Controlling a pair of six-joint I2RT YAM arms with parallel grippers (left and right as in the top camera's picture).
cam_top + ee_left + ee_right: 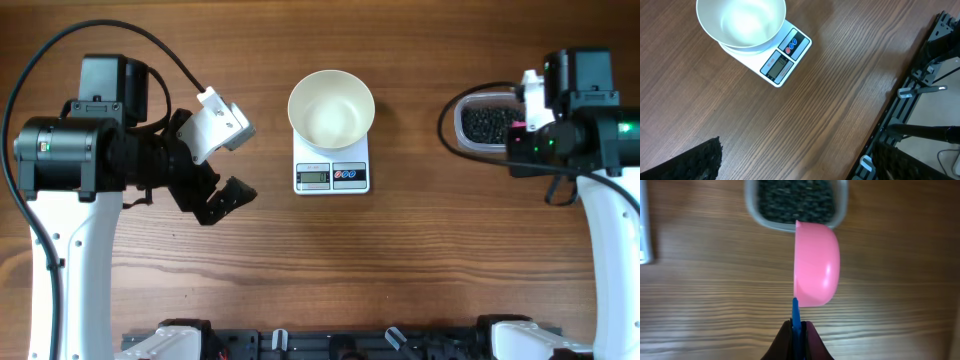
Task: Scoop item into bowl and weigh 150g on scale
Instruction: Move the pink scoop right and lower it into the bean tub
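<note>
Found the bowl (331, 108) empty, seated on the scale (331, 176) and covering all but its display edge. Saw the item (488, 124) heaped dark in a clear tub (460, 128) well right of the scale, on the surface (400, 260). Noted the right jaws clamped shut on the blue handle (795, 311) of a pink scoop (815, 265), tipped on its side, likewise right of the scale. Noted the left jaws spread wide with nothing between them, well left of the scale.
</note>
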